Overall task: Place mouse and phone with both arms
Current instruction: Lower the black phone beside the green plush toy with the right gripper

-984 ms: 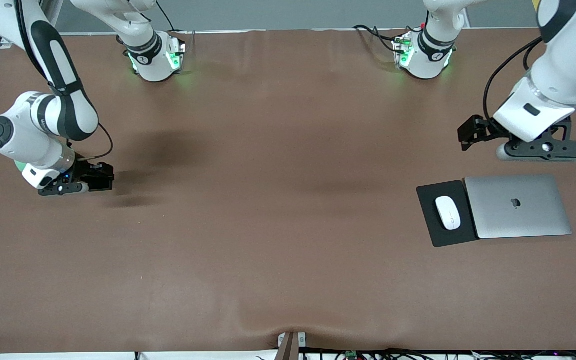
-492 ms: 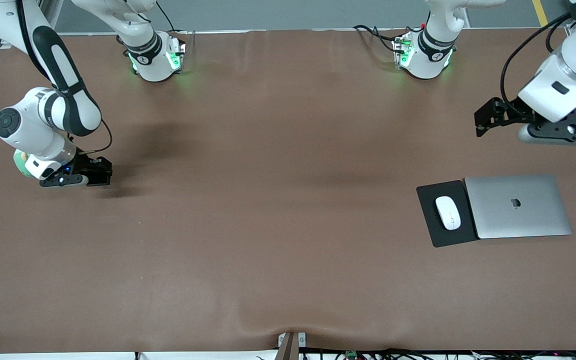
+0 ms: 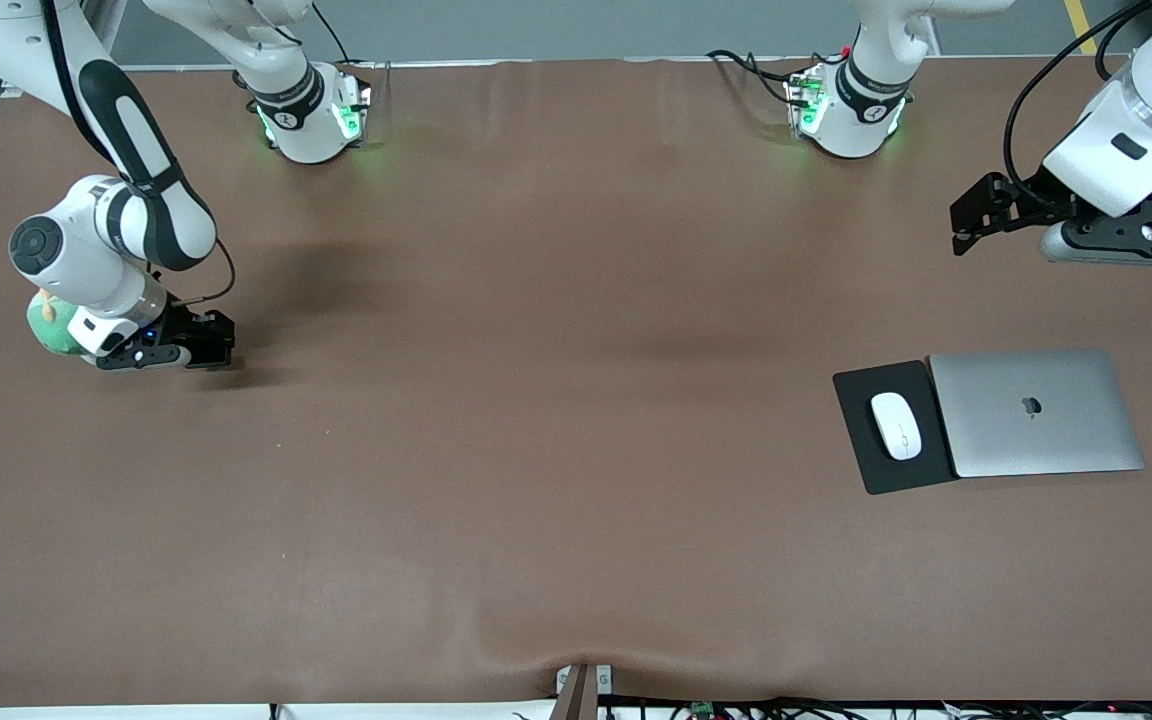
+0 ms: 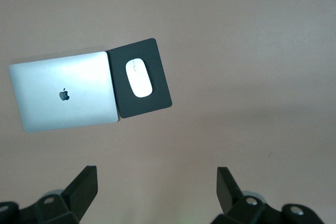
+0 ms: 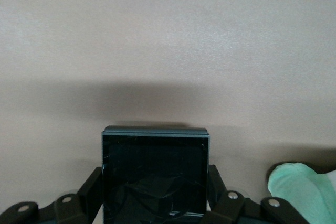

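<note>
While my right fingers (image 5: 216, 182) clamp the phone (image 5: 154, 174) by its two side edges, that gripper sits low over the table (image 3: 536, 400) at the middle left of the front frame, beside a green plush toy (image 3: 46, 328). My left fingers (image 4: 84, 184) stand spread wide with nothing between them, hanging in the upper right of the front frame. Below them, at lower right, the mouse (image 3: 896, 425) lies on the mouse pad (image 3: 861, 445), which touches a closed silver laptop (image 3: 1036, 412).
</note>
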Controlling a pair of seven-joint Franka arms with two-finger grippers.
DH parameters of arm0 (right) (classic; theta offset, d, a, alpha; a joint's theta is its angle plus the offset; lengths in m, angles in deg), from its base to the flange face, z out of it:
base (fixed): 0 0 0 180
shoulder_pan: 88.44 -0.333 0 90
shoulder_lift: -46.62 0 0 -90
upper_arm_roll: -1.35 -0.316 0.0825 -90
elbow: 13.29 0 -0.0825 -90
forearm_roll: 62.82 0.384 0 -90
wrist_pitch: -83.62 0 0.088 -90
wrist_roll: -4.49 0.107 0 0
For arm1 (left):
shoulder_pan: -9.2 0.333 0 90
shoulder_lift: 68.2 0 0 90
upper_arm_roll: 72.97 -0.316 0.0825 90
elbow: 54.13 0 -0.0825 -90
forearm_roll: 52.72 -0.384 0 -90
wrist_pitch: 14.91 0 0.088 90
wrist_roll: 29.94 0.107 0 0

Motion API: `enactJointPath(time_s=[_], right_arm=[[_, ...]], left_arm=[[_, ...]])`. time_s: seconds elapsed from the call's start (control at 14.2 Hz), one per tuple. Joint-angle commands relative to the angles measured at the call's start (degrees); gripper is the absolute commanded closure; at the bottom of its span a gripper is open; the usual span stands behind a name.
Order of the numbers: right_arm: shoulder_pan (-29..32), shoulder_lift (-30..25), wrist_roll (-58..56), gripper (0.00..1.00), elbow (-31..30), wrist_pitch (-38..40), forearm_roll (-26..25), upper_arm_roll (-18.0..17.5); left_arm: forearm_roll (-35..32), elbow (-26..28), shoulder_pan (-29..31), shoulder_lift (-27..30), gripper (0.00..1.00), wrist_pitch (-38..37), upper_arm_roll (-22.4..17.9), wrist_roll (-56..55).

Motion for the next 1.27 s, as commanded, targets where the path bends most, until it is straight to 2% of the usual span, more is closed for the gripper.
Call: enactJointPath(time_s=[0.0,0.14,0.21,0.28,0.35,0.63,0.77,0.84,0.91,0.98,1.05,1.2], right_arm=[[2.60,0.48,-1.00,0.84,-1.20,-2.18,0.06,-1.00],[2.60,0.48,-1.00,0.75,-1.20,-2.18,0.15,-1.00],[2.51,0.48,-1.00,0.70,-1.29,-2.18,0.23,-1.00],[2.34,0.48,-1.00,0.59,-1.29,-2.18,0.23,-1.00],[2.33,0.65,-1.00,0.54,-1.81,-2.27,0.23,-1.00],[1.98,1.36,-1.00,0.49,-2.17,-3.59,0.32,-1.09],[1.98,1.79,-0.91,0.28,-2.17,-3.94,0.41,-1.09],[1.90,2.23,-0.82,0.19,-2.17,-4.20,0.50,-1.17],[1.72,2.58,-0.74,0.16,-2.17,-4.72,0.50,-1.17],[0.85,2.59,-0.39,0.05,-2.17,-4.73,0.50,-1.17],[0.75,2.50,-0.30,0.00,-2.17,-4.56,0.50,-1.09],[0.66,1.63,-0.21,0.00,-1.99,-3.85,0.50,-1.09]], left_arm=[[2.13,-0.91,2.51,0.84,0.00,-0.40,2.57,0.56],[1.69,-1.18,3.38,0.84,0.00,-1.71,4.06,0.39],[1.86,-1.09,5.31,0.84,0.00,-1.89,6.25,0.30],[1.69,-1.09,6.11,0.84,0.00,-2.16,7.57,-0.05],[1.52,-0.91,6.03,0.84,0.00,-2.68,7.67,-0.32],[1.16,-0.74,6.03,0.66,0.00,-3.48,7.32,-0.14],[-0.76,-1.09,5.94,0.05,0.00,-3.30,7.41,-0.05],[-0.86,-1.18,5.59,-0.22,0.00,-3.30,7.32,0.21],[-0.60,-1.26,5.41,-0.22,0.00,-3.22,7.24,0.21],[-0.25,-1.70,5.85,-0.31,0.00,-3.21,7.15,0.38],[-0.07,-2.57,6.20,-0.74,0.00,-3.30,7.15,0.38],[-0.07,-2.76,6.12,-1.10,0.00,-3.30,7.15,-0.14]])
